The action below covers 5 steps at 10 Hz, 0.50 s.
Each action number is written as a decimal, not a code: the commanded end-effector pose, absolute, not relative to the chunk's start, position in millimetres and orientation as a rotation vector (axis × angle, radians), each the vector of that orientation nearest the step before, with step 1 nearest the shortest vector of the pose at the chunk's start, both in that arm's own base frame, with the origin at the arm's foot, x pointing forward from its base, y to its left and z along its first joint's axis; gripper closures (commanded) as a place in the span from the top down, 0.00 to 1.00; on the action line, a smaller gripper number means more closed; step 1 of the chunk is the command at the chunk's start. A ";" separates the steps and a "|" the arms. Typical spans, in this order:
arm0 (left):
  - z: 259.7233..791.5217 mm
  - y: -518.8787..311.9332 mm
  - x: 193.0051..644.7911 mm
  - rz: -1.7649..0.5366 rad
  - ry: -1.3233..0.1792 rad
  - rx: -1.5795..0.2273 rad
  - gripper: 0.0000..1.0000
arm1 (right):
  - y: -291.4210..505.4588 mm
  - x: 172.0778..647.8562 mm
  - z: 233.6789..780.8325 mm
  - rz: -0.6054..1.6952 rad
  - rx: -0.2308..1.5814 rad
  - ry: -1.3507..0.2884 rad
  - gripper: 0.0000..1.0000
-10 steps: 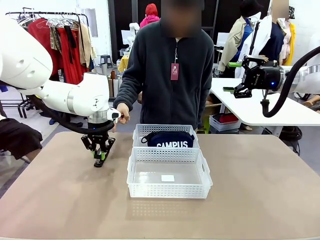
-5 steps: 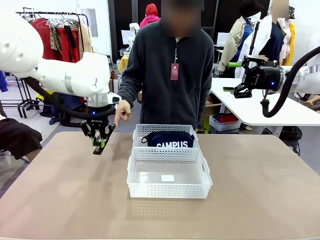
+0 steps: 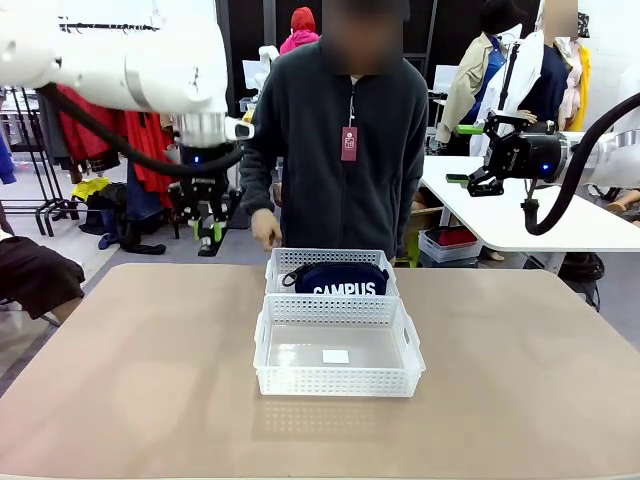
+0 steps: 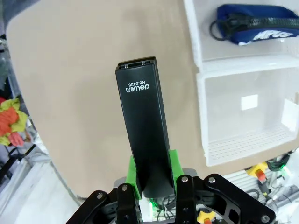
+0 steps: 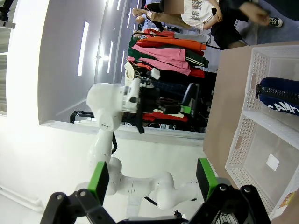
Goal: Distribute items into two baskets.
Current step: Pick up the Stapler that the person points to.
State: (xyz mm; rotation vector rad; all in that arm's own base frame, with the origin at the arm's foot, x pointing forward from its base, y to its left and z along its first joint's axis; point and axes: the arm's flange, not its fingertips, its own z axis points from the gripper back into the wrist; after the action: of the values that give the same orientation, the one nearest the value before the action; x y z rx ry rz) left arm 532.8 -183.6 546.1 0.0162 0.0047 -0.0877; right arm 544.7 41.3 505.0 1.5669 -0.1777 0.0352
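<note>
Stapler (image 4: 144, 135) lifted off the table (image 3: 120, 380).
It is clamped by the left gripper (image 3: 208, 240), raised since a second ago; the empty near basket (image 3: 335, 382) is left waiting at four o'clock.

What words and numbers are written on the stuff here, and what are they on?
"CAMPUS": navy pouch in the far basket.
"deli": black stapler, held in the left tool.
"NO.0425": same stapler, beside the logo.
Red tag on the person's chest: too small to read.
White sticker in the near basket: no print readable.
</note>
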 end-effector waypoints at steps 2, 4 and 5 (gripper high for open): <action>591.8 -185.7 534.3 -0.085 -0.032 -0.018 0.00 | 41.2 543.6 507.0 0.037 1.578 -0.175 1.00; 619.8 -185.2 530.0 -0.060 -0.074 0.017 0.00 | 41.2 543.6 507.0 0.037 1.578 -0.175 1.00; 631.8 -184.7 526.5 -0.060 -0.092 0.034 0.00 | 41.2 543.6 507.0 0.037 1.578 -0.175 1.00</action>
State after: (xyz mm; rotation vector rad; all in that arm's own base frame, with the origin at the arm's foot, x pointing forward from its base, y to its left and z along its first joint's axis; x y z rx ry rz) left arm 529.5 -186.0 623.8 0.0003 -0.0793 -0.0848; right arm 544.8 41.3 504.9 1.5670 -0.1776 0.0351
